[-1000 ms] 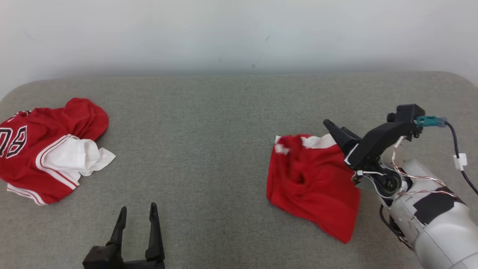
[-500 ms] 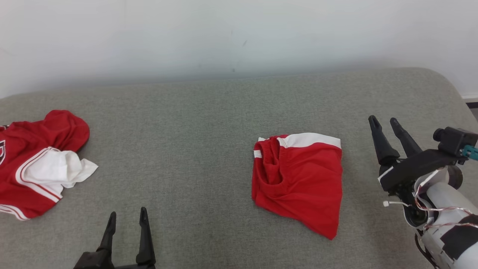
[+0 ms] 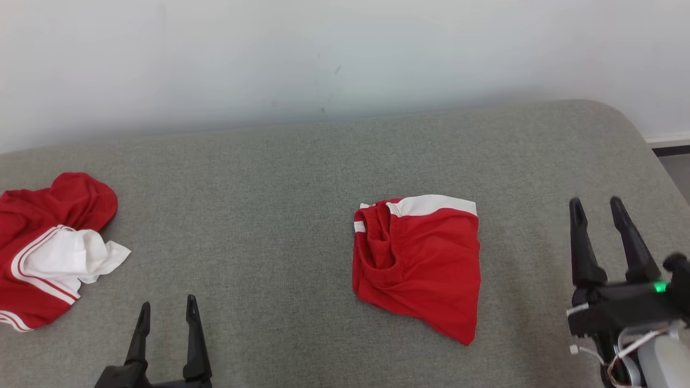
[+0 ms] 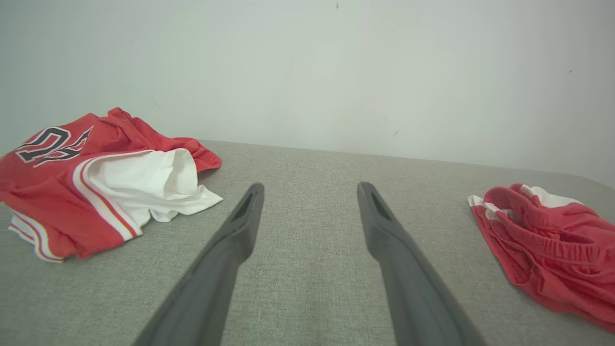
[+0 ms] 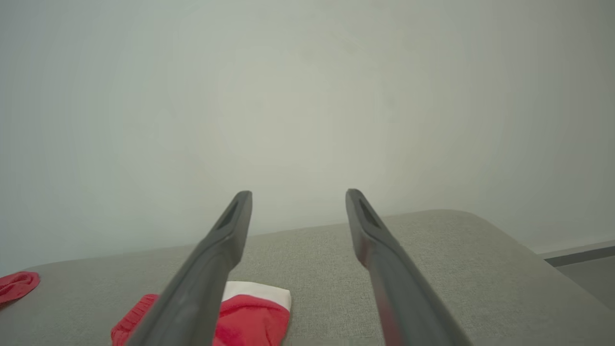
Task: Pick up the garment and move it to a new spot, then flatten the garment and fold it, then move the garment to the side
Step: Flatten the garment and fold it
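- The folded red fabric shorts with a white waistband (image 3: 418, 264) lie right of centre on the grey fabric-covered bench (image 3: 269, 178), with nothing gripping them.
- The right gripper (image 3: 595, 200) and the left gripper (image 3: 167, 300) both hold their jaws apart and empty.
- Folding looks done, and the move aside seems finished or nearly so.
- The crumpled red-and-white jersey (image 3: 48, 258) lies unfolded at the left.

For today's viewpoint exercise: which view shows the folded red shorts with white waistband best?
Head view: the folded red shorts lie whole, from above. Left wrist view crops them at its right edge, right wrist view at its bottom.
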